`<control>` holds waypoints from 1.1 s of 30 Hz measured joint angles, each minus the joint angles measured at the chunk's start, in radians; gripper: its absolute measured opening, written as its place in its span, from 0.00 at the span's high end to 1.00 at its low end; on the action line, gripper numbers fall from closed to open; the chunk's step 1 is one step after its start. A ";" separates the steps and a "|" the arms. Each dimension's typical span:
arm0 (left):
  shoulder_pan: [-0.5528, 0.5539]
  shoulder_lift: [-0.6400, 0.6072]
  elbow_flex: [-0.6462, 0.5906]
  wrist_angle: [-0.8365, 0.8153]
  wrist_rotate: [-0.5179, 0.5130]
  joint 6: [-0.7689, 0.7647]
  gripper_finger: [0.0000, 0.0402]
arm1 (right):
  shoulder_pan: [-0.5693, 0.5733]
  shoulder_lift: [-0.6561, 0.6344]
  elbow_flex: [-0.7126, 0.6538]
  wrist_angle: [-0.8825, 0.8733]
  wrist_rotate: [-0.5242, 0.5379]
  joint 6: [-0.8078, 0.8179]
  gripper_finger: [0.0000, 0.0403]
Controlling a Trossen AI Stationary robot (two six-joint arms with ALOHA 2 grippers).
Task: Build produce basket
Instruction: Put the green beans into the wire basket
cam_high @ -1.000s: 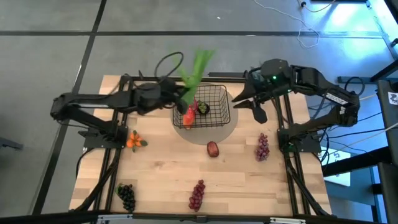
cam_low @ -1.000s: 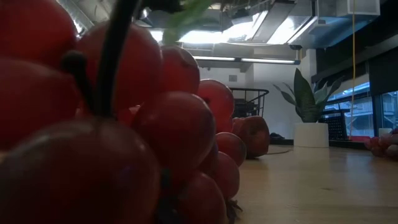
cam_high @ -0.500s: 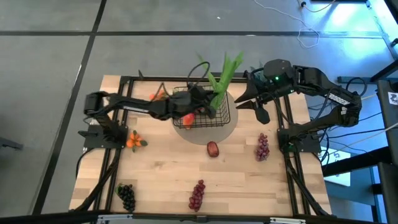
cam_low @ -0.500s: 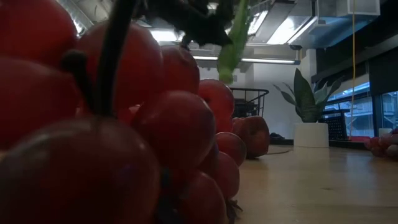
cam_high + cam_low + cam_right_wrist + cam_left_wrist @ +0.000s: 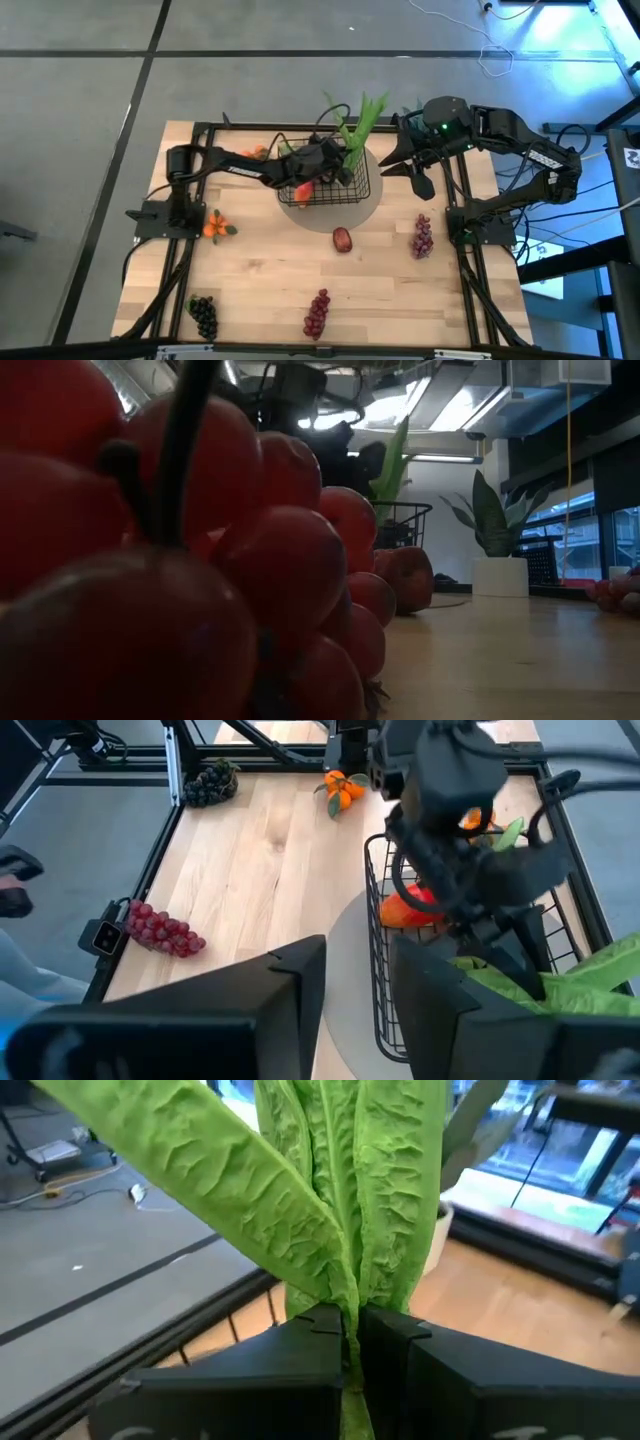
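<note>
The left gripper (image 5: 350,1350) has its jaws clamped tight on the base of the long green leafy stalk (image 5: 358,122), holding it over the far right corner of the black wire-mesh basket (image 5: 362,186), leaves fanning up and out beyond the rim. The right gripper (image 5: 408,166) hangs just beside the basket's right side, empty, jaws parted.

Inside the basket lies a red-orange mango (image 5: 302,189); the arm hides whatever else may be in there. The basket sits on a round grey mat (image 5: 368,208) on the wooden counter (image 5: 260,280).

By my reckoning the job is still under way: the stalk is not yet released. Still out on the counter are the small oranges (image 5: 214,226), a round dark-red fruit (image 5: 343,239), a dark grape bunch (image 5: 204,316) and two red grape bunches (image 5: 317,313) (image 5: 423,236).
</note>
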State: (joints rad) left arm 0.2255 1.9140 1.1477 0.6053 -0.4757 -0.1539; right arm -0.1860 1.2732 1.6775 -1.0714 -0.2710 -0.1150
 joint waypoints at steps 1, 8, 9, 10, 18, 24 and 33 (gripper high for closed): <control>0.006 0.008 0.000 0.000 0.003 0.000 1.00 | 0.000 0.000 0.000 0.000 0.000 -0.001 0.74; 0.043 0.041 0.000 0.005 0.075 -0.027 1.00 | 0.000 0.000 0.000 0.000 0.000 -0.002 0.74; 0.046 0.044 0.000 0.004 0.081 -0.029 1.00 | 0.000 0.000 0.000 0.000 0.000 -0.002 0.74; 0.050 0.045 0.000 0.000 0.095 -0.037 0.99 | 0.000 0.000 0.000 0.001 0.000 -0.002 0.74; 0.063 0.045 0.000 0.002 0.149 -0.101 0.92 | 0.000 0.000 0.000 0.001 0.000 -0.002 0.74; 0.063 0.045 0.000 -0.003 0.149 -0.099 0.86 | 0.000 0.000 0.000 0.000 -0.001 -0.002 0.74; 0.072 0.045 0.000 -0.006 0.145 -0.099 0.76 | 0.000 0.000 -0.001 0.000 -0.001 -0.002 0.74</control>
State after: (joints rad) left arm 0.2976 1.9591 1.1477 0.5991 -0.3304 -0.2531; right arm -0.1860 1.2736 1.6768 -1.0710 -0.2722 -0.1169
